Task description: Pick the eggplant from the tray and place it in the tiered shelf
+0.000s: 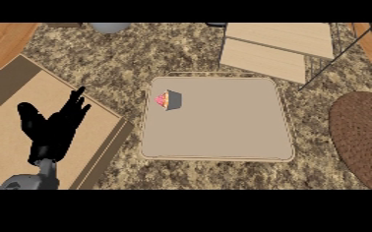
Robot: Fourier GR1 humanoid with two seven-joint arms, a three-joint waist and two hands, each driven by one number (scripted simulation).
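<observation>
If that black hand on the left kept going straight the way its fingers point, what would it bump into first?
The left hand points up and slightly right, over the speckled counter. Nothing seems to lie in that line before the grey round object at the far edge. The tray lies off to its right. Height is unclear.

Most of the tray [218, 142] lies bare before me, with only a small grey cup with a pink top [170, 100] near its left edge to get in my way. The tiered shelf [269, 49] stands just beyond the tray's far right corner, its boards open from above. A brown woven mat [352, 132] flanks the tray's right side.
</observation>
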